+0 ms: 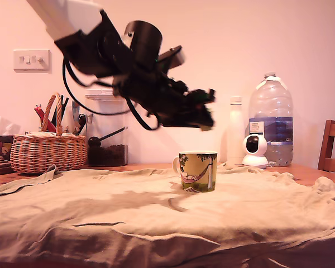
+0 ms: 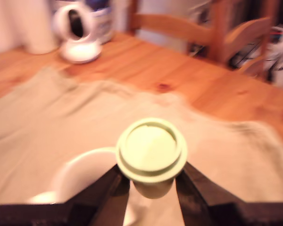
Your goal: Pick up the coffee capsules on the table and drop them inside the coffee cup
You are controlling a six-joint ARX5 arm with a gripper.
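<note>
A pale green coffee capsule (image 2: 151,150) is held between the two dark fingers (image 2: 108,188) of my gripper (image 2: 151,182), which is shut on it; I see its rimmed flat end. The wrist view is blurred. Just under the capsule and slightly to one side lies the pale rim of the coffee cup (image 2: 80,172). In the exterior view the gripper (image 1: 205,118) hangs in the air above the yellow-green coffee cup (image 1: 198,170), which stands upright on the cloth. The capsule is too small to make out there.
A rumpled beige cloth (image 1: 128,212) covers the wooden table. Behind the cup at the exterior view's right stand a white bottle (image 1: 235,131), a small white camera (image 1: 255,151) and a large water bottle (image 1: 271,120). A wicker basket (image 1: 47,152) and a chair (image 1: 334,146) flank the table.
</note>
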